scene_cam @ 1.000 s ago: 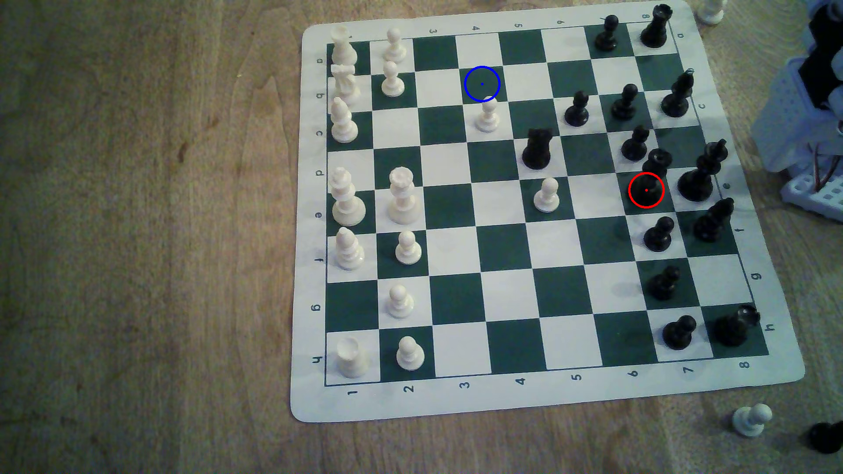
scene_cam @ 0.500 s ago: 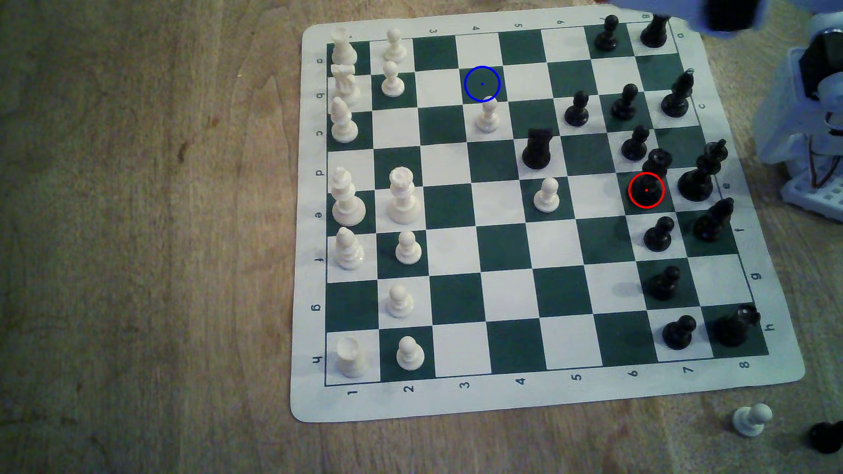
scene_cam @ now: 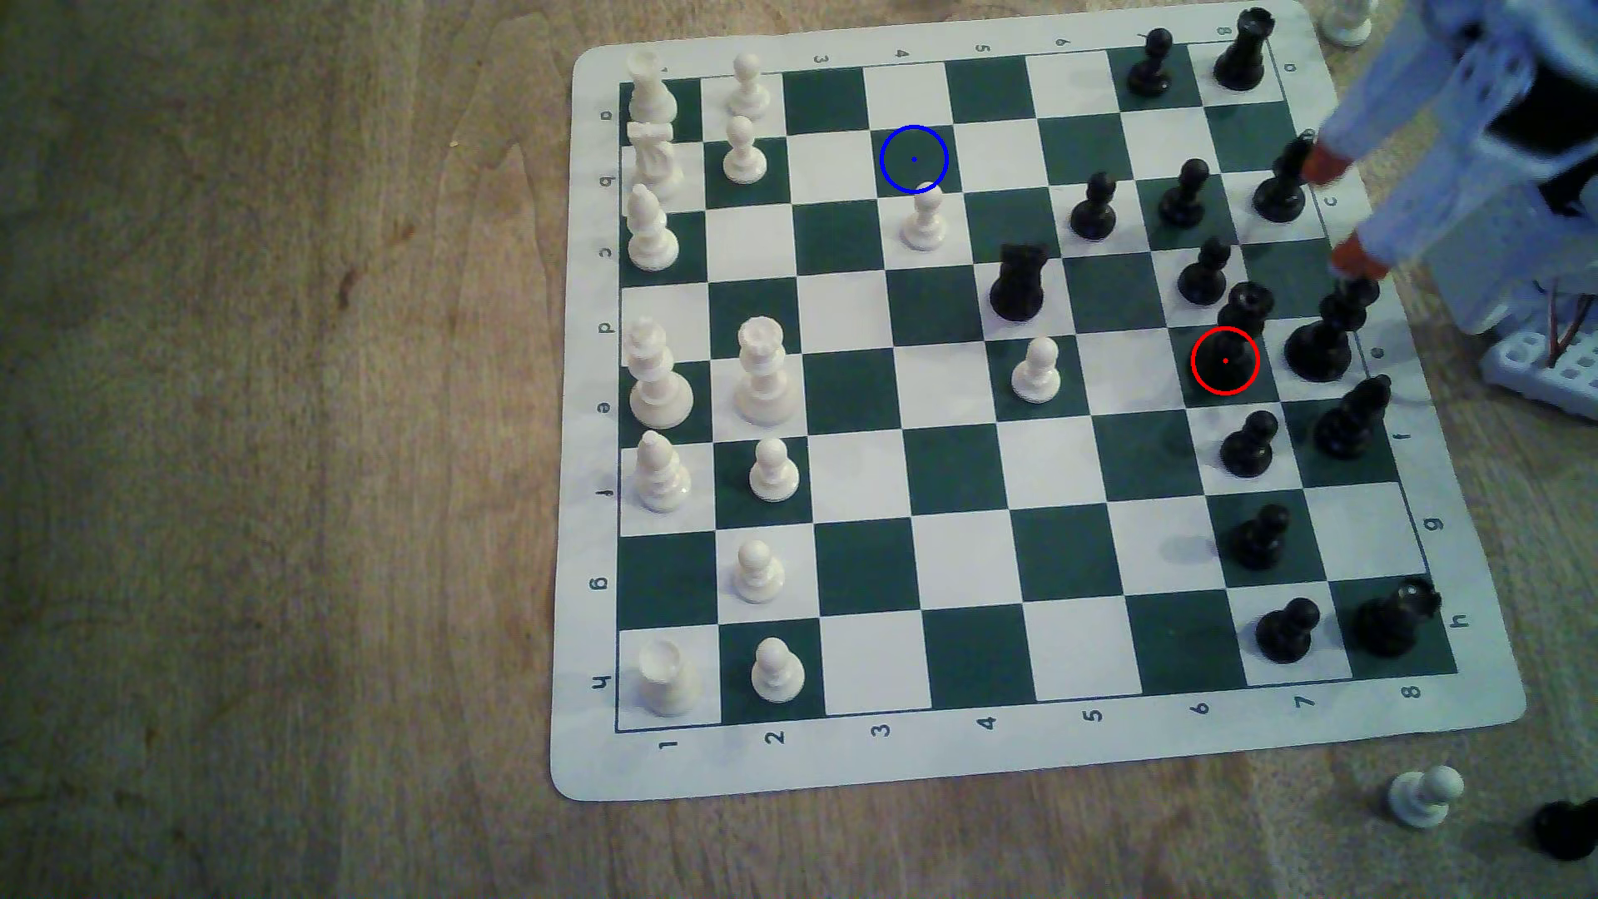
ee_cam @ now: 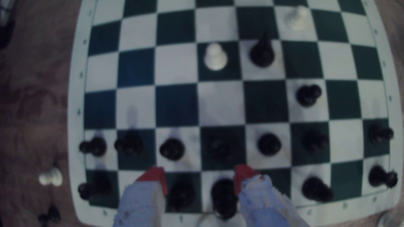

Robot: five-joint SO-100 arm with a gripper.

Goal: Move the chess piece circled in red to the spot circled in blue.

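Two red-tipped fingers [ee_cam: 156, 177] of the gripper [ee_cam: 197, 179] stand wide apart in the wrist view, holding nothing, poised above the back ranks of black pieces. Between them, low in that view, sits a tall black piece [ee_cam: 224, 196], blurred so its type cannot be told. In the exterior view the gripper [scene_cam: 1340, 207] hangs over the board's [scene_cam: 1020, 761] edge at that view's right, its orange-red tips near the black bishop [scene_cam: 1284, 181] and the black king [scene_cam: 1327, 328]. Just beyond those pieces toward the board's middle, the chess piece [scene_cam: 1238, 333], a black piece with a notched coronet head, stands upright on the red-ringed green square, untouched and apart from the fingers, with black pawns on the squares beside it. Farther across the board, the spot [scene_cam: 914, 159], a green square inside a thin blue ring, lies bare, with a white pawn [scene_cam: 925, 220] just beside it on the neighbouring white square
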